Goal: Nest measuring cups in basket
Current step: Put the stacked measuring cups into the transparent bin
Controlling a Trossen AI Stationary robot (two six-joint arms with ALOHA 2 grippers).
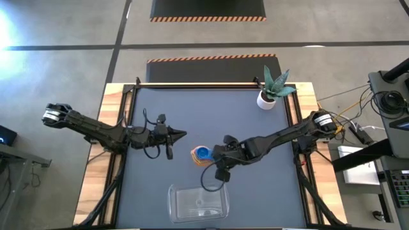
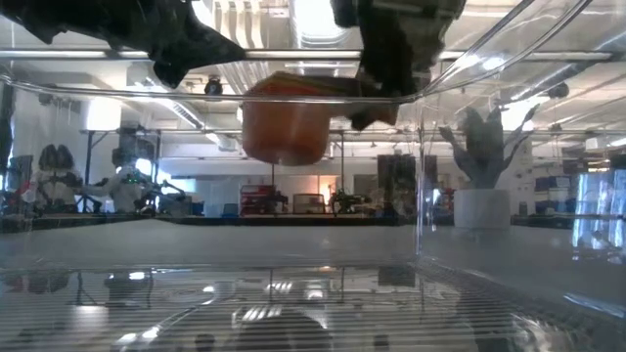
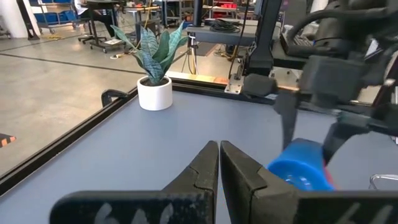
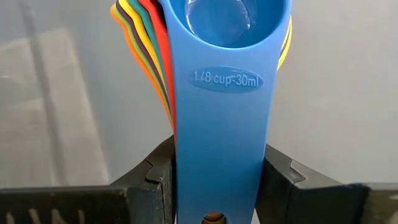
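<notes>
The measuring cups (image 1: 202, 153) are nested in one stack, the blue one (image 4: 230, 25) on top and red, orange, yellow and darker rims fanning out beneath it. My right gripper (image 1: 216, 155) is shut on the stack near the table's middle. From table height the orange cup's underside (image 2: 284, 122) shows well above the table. My left gripper (image 1: 180, 134) hovers shut just left of the stack, pointing at it. The clear basket (image 1: 198, 203) stands on the table at the near edge, with no cup in it. My right gripper pinches the stacked handles (image 4: 217, 155) between its two fingers (image 4: 155, 180), one on each long edge, near the handles' free end. It comes from the table's right, tilted steeply down, along the handles. The stack is lifted clear, bowls level and mouths up, pointing left.
A white pot with a spiky plant (image 1: 268, 96) stands at the far right corner. Black rails (image 1: 211, 84) frame the blue table. Bare table lies between the stack and the basket, whose front wall (image 2: 421, 196) fills the low view.
</notes>
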